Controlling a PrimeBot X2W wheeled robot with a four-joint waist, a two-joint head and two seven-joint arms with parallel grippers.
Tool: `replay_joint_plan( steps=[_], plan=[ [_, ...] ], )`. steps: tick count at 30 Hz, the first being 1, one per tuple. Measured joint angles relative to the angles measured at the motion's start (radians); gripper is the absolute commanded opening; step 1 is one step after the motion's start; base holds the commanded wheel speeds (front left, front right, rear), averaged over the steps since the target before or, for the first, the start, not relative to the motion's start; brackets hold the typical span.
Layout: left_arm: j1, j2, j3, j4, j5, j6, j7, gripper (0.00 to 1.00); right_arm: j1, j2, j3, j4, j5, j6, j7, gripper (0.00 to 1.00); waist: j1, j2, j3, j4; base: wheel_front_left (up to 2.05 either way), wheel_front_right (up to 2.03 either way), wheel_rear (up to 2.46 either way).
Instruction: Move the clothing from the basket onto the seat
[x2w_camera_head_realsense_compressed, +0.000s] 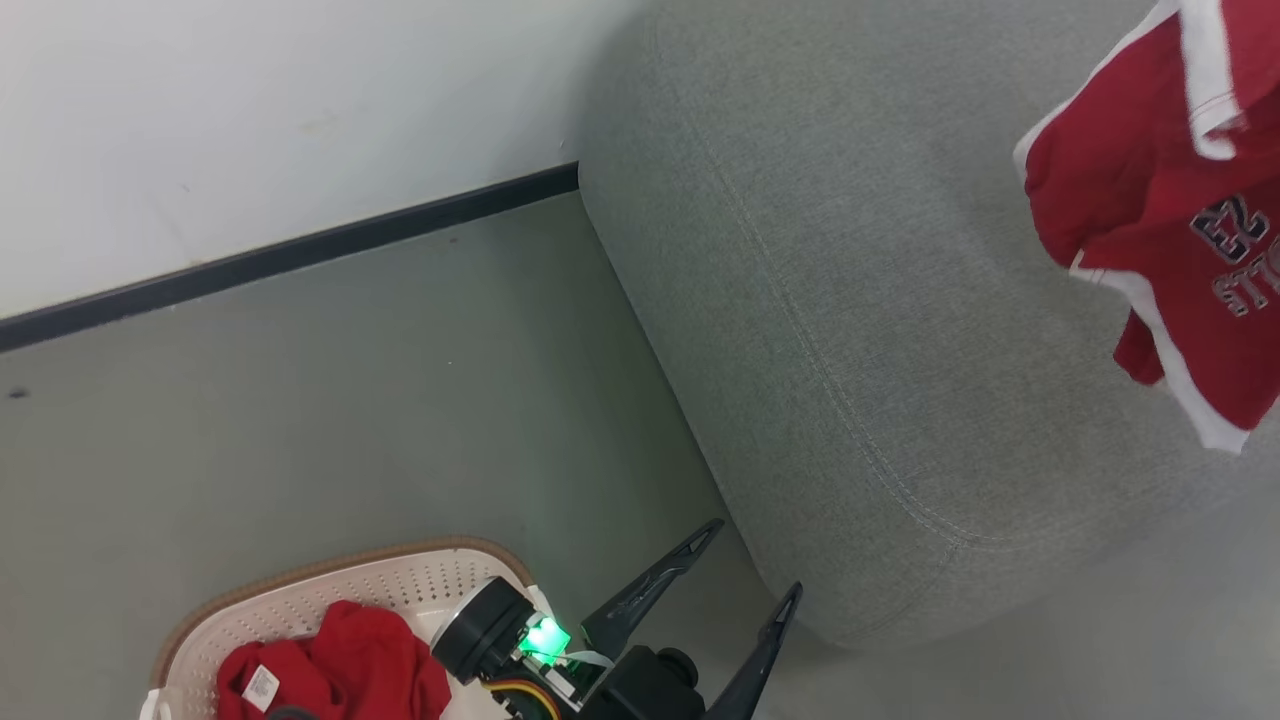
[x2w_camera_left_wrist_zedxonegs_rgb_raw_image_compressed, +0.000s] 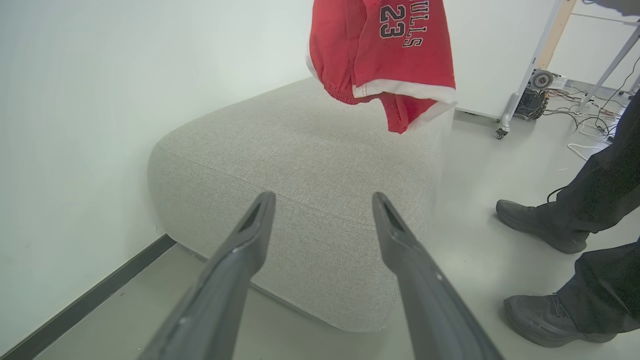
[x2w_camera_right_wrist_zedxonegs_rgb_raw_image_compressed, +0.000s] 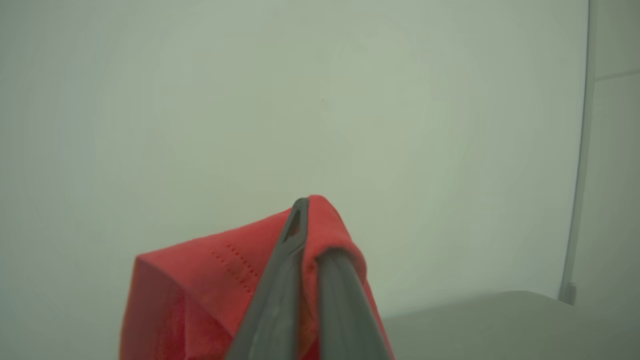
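Observation:
A red garment with white trim and printed lettering (x2w_camera_head_realsense_compressed: 1160, 220) hangs in the air above the grey seat (x2w_camera_head_realsense_compressed: 860, 300). The left wrist view shows the same garment (x2w_camera_left_wrist_zedxonegs_rgb_raw_image_compressed: 380, 55) dangling over the seat (x2w_camera_left_wrist_zedxonegs_rgb_raw_image_compressed: 300, 165). My right gripper (x2w_camera_right_wrist_zedxonegs_rgb_raw_image_compressed: 312, 220) is shut on a fold of this red clothing (x2w_camera_right_wrist_zedxonegs_rgb_raw_image_compressed: 200, 280), fingers pointing at a pale wall. My left gripper (x2w_camera_head_realsense_compressed: 755, 560) stands open and empty near the seat's front corner, beside the basket (x2w_camera_head_realsense_compressed: 300, 590). More red clothing (x2w_camera_head_realsense_compressed: 340, 670) lies in the basket. In its own wrist view the left gripper (x2w_camera_left_wrist_zedxonegs_rgb_raw_image_compressed: 322, 200) points at the seat.
A white wall with a dark baseboard (x2w_camera_head_realsense_compressed: 290, 255) runs behind the grey floor (x2w_camera_head_realsense_compressed: 350, 420). A person's dark shoes and trouser legs (x2w_camera_left_wrist_zedxonegs_rgb_raw_image_compressed: 565, 235) stand right of the seat. A wheeled stand with cables (x2w_camera_left_wrist_zedxonegs_rgb_raw_image_compressed: 535, 90) is farther back.

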Motion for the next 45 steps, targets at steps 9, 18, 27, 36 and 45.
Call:
replay_joint_plan(
  steps=[9, 18, 27, 36, 45],
  plan=[
    [-0.052, -0.01, -0.018, -0.006, 0.021, -0.017, 0.009, 1.0, -0.153, -0.088, -0.082, 0.103, 0.011, 0.026, 0.0, 0.0, 0.0001, 0.0, 0.084, 0.046, 0.0, 0.0, 0.0],
    [-0.102, -0.027, -0.034, -0.015, 0.055, -0.018, 0.019, 1.0, -0.24, -0.142, -0.089, 0.213, 0.026, 0.049, 0.0, 0.0, 0.0001, 0.0001, 0.176, 0.107, 0.0, 0.0, 0.0],
    [-0.159, -0.042, -0.037, -0.016, 0.079, -0.027, 0.018, 1.0, -0.314, -0.201, -0.125, 0.302, 0.035, 0.056, 0.0, 0.0, 0.0, 0.0, 0.274, 0.173, 0.0, 0.0, 0.0],
    [-0.18, -0.036, -0.026, 0.004, 0.09, -0.027, -0.001, 1.0, -0.31, -0.142, -0.118, 0.432, 0.045, 0.058, 0.0, 0.0, 0.0001, 0.0, 0.35, 0.211, 0.0, 0.0, 0.0],
    [-0.198, -0.036, -0.023, 0.028, 0.09, -0.035, -0.019, 1.0, -0.284, -0.119, -0.137, 0.53, 0.067, 0.06, 0.0, 0.0, -0.0001, 0.0, 0.358, 0.207, 0.0, 0.0, 0.0]
  ],
)
